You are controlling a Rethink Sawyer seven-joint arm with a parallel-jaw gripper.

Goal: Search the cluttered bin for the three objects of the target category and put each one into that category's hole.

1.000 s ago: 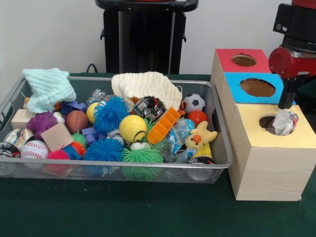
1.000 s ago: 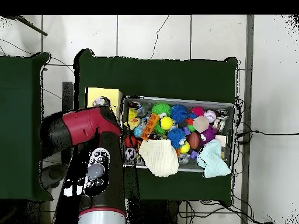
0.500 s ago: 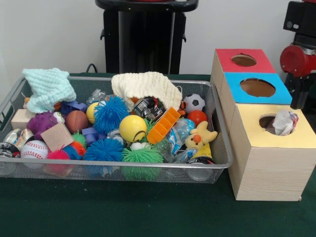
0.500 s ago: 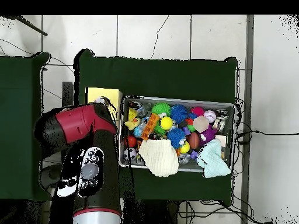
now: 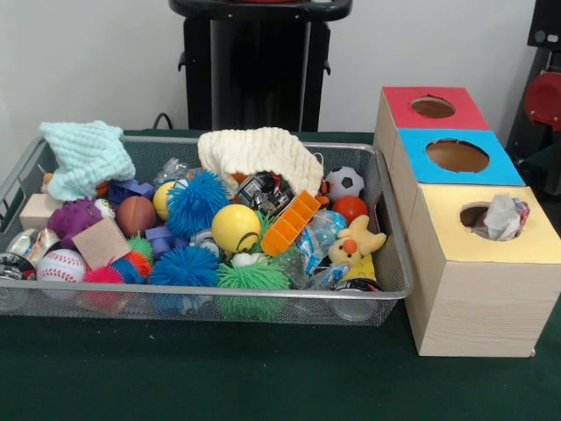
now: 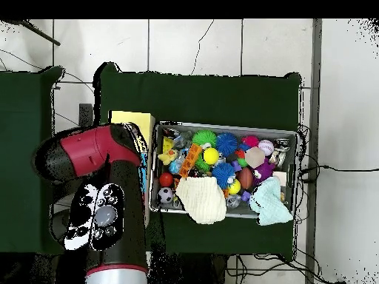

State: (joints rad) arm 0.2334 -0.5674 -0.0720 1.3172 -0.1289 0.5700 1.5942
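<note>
Crumpled wrapper [image 5: 506, 217] sits in the hole of the yellow-topped box [image 5: 491, 263], part of it sticking up above the rim. Blue-topped box [image 5: 456, 156] and red-topped box [image 5: 429, 107] stand behind it in a row, touching; their holes look dark, contents can't be made out.

Wire bin [image 5: 386, 263] is just beside the boxes, packed. In it: cream knit cloth [image 5: 259, 153] draped over the back middle, teal knit cloth [image 5: 85, 156] at the back corner away from the boxes. A yellow ball [image 5: 235, 227] sits mid-bin with an orange ridged block [image 5: 290, 223] tilted against the pile beside it. Blue spiky ball [image 5: 196, 201] and green spiky ball [image 5: 252, 281] crowd the yellow ball. Yellow plush toy [image 5: 357, 241] sits near the bin wall on the box side, with clear plastic wrapping [image 5: 317, 239] touching it. Soccer ball [image 5: 344, 182] and small red ball [image 5: 350, 208] are behind the plush. Baseball [image 5: 60, 266], tan wood block [image 5: 100, 242] and purple spiky toy [image 5: 75, 217] at the far end.

Arm [image 6: 100, 159] in the overhead view hangs over the boxes and covers most of them; only a strip of the yellow top shows. Front view catches only a bit of red and black arm at the edge. Gripper is only partly visible, so can't tell its state.
</note>
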